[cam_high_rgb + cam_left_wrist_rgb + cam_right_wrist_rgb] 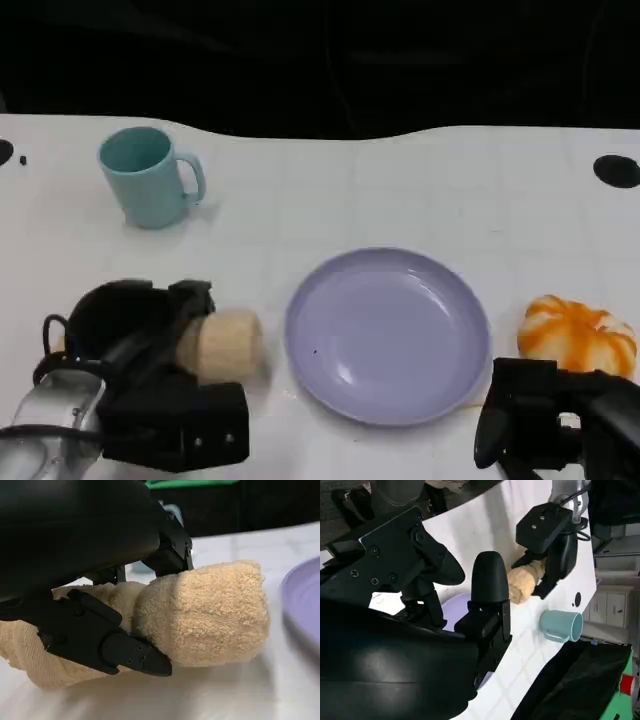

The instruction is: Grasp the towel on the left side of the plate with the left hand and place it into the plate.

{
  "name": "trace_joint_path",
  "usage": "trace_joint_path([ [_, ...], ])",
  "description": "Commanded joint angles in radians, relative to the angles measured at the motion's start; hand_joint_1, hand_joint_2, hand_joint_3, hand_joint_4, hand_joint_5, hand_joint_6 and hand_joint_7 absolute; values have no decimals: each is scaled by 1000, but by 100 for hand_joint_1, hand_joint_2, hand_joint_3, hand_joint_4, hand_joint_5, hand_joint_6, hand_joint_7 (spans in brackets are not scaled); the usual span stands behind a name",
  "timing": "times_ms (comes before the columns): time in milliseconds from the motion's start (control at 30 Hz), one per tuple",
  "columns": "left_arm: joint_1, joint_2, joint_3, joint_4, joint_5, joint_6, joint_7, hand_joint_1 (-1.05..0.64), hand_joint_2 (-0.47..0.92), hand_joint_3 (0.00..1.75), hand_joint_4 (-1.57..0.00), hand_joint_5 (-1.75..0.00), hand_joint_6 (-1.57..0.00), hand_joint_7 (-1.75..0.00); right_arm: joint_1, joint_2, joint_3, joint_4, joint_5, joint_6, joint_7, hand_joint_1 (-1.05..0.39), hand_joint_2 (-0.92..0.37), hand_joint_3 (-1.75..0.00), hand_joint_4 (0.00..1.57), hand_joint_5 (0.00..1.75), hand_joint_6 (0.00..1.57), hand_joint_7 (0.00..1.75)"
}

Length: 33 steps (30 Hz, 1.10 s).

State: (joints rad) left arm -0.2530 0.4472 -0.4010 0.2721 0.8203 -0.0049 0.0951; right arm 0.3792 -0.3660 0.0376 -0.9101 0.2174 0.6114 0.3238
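Down on the white table, seen from the head, the left hand sits at the near left corner with its black fingers wrapped around a rolled tan towel. That towel lies just beside the left rim of the purple plate, not quite touching it, and the plate has nothing in it. Behind the towel there is a lot of bare white table up to a blue mug, which stands upright near the far edge with its handle pointing to the right; I cannot see inside it. An orange and white pumpkin sits just right of the plate, close to the right edge. The right hand is held up at the near right, in front of the pumpkin, and I cannot tell how its fingers are. Next, from the left wrist, the fingers press on both sides of the fuzzy towel, and the plate's rim is close by. Last, from the right wrist, the right hand's fingers stick out apart with nothing in them, to the near right of the plate, and farther off the left hand holds the towel near the mug.
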Motion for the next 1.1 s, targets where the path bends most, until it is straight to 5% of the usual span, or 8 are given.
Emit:
trace_joint_path([
  [33, 15, 27, 45, -77, -6, 11, -5, -26, 92, 17, -80, -175, -63, -143, -1, -10, 1, 6, 4, 6, -1, -9, -50, -121, 75, 173, 67, 148],
  [133, 21, 24, 59, -128, -17, 36, -48, -24, 92, 16, -80, -175, -79, -103, 0, -11, 2, 7, 2, 9, -1, -10, -51, -119, 74, 173, 66, 147],
  [233, 28, 22, 68, -173, -12, 55, -74, -23, 91, 16, -80, -175, -77, -110, -1, -9, -2, 5, 9, 13, 0, -9, -51, -119, 75, 173, 67, 147],
  [333, 39, 13, 80, -218, -9, 67, -72, -21, 89, 18, -82, -175, -61, -157, 0, -10, -7, 0, 17, 25, 1, -7, -51, -120, 74, 173, 67, 147],
  [467, 55, -3, 94, -290, -13, 80, -72, -23, 86, 22, -84, -175, -68, -144, -1, -19, -11, -14, 12, 39, 2, -7, -52, -119, 74, 173, 67, 147],
  [567, 59, -34, 102, -356, -19, 88, -72, -24, 82, 33, -86, -175, -59, -171, 1, -23, -16, -18, 11, 35, 7, -7, -52, -118, 74, 172, 66, 148],
  [700, 50, -71, 89, -416, -8, 94, -90, -23, 58, 79, -85, -175, -58, -174, 8, -24, -17, -16, 9, 22, 8, -7, -52, -118, 74, 172, 66, 148],
  [1100, -26, -198, -11, -439, 28, 109, -165, -24, 47, 107, -89, -175, -63, -174, 11, -21, -15, -26, 16, 31, 6, -7, -52, -120, 74, 173, 66, 149],
])
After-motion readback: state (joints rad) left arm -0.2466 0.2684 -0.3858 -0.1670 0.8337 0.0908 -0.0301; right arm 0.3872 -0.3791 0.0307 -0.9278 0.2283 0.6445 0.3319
